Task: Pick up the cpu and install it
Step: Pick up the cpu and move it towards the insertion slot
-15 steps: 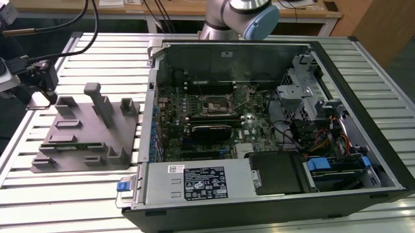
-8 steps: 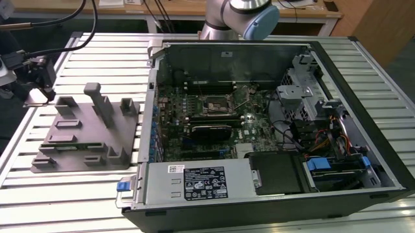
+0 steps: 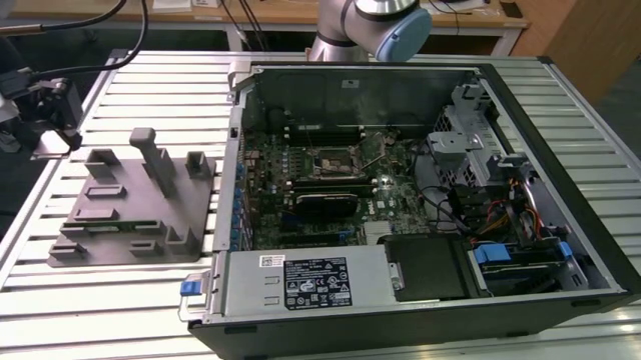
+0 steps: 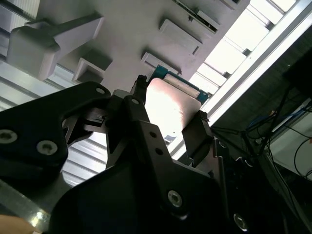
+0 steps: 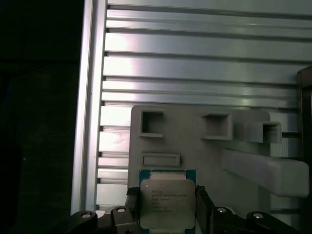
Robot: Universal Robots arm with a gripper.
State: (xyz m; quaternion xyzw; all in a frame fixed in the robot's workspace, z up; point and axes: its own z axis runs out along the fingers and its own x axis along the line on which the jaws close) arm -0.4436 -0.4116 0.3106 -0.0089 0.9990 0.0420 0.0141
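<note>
The cpu point(image 5: 167, 202) is a flat square chip with a pale silver top on a blue-green board. It sits between the two black fingers point(image 5: 131, 207) of my gripper point(image 5: 167, 209), which is shut on its opposite edges. In the second wrist view the cpu point(image 4: 170, 105) shows bright and tilted in the gripper point(image 4: 170, 114), held above the grey fixture point(image 4: 122, 29). In the exterior view the gripper point(image 3: 48, 112) hangs at the far left, beyond the fixture's point(image 3: 135, 202) far left corner. The open computer case point(image 3: 421, 187) lies to the right, with the motherboard's square socket point(image 3: 326, 159) near its middle.
The grey plastic fixture point(image 5: 204, 141) with upright blocks lies on the slatted aluminium table point(image 3: 150, 82). A silver power supply box point(image 3: 305, 281) fills the case's near left corner, with drive cages and cables point(image 3: 481, 172) at the right. The table's edge point(image 5: 90, 122) runs beside the fixture.
</note>
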